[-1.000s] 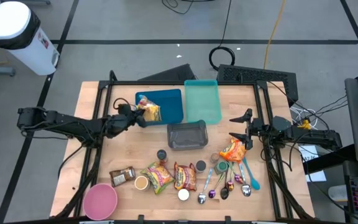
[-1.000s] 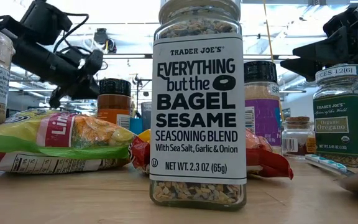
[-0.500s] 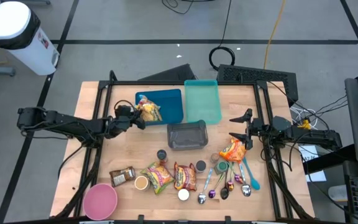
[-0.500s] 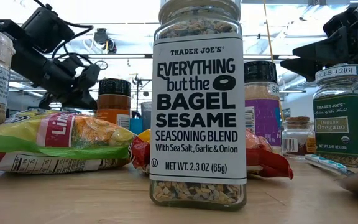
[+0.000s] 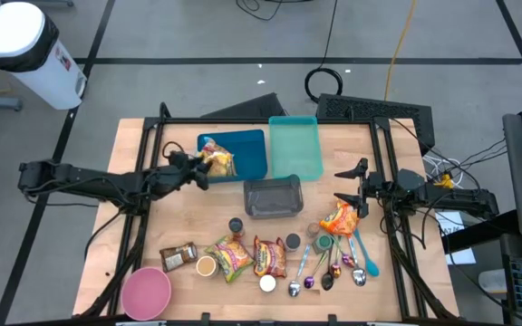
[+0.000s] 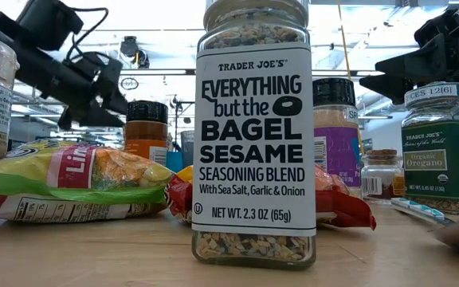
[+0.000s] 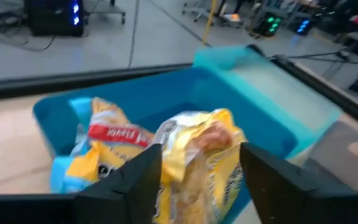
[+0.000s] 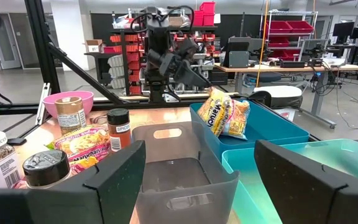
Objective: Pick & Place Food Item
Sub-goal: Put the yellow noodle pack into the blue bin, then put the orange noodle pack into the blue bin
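A yellow noodle packet [image 5: 218, 162] [image 7: 197, 146] rests inside the blue bin [image 5: 247, 154], leaning there beside another yellow packet [image 7: 95, 140]. My left gripper [image 5: 195, 172] [image 7: 197, 186] is open at the bin's left rim. Its fingers stand apart just short of the packet, touching nothing. In the right wrist view the packets [image 8: 225, 117] stand in the bin, with the left gripper [image 8: 182, 65] behind them. My right gripper [image 5: 350, 186] [image 8: 197, 180] waits open at the table's right side, above an orange snack bag [image 5: 338, 218].
A teal bin [image 5: 295, 149] and a grey bin [image 5: 273, 197] stand right of the blue one. Along the near edge lie snack packets [image 5: 270, 256], spice jars [image 5: 178, 255], spoons [image 5: 329, 267] and a pink bowl [image 5: 146, 292]. A seasoning jar [image 6: 253, 135] fills the low view.
My left gripper has opened and let go of the yellow packet, staying at the bin's left rim. The packet has stayed in the blue bin.
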`<action>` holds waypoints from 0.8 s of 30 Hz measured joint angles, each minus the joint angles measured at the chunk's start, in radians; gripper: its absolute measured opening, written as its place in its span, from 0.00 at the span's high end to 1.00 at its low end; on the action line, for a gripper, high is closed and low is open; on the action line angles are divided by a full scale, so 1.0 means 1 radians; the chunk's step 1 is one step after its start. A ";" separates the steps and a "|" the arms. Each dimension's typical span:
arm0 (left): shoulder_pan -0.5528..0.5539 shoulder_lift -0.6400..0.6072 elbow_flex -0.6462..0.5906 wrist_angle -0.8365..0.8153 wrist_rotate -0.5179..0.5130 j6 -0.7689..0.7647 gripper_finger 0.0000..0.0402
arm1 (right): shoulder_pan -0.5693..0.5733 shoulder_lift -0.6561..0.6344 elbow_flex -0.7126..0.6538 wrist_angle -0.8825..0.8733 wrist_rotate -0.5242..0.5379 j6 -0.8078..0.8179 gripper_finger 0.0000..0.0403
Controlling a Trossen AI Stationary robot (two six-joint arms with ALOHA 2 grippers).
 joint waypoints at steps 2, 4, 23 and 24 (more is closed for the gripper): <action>0.000 -0.038 0.000 0.000 0.001 0.021 0.38 | 0.000 0.000 0.000 0.000 0.000 0.000 0.27; 0.000 -0.077 0.003 0.001 0.000 0.045 0.34 | 0.000 0.000 0.000 0.000 0.000 0.000 0.27; 0.002 -0.108 0.278 0.007 0.278 0.492 0.31 | 0.000 0.000 0.000 0.000 0.000 0.000 0.27; 0.002 -0.100 0.285 0.009 0.278 0.505 0.31 | 0.000 0.000 0.000 0.003 0.002 0.000 0.27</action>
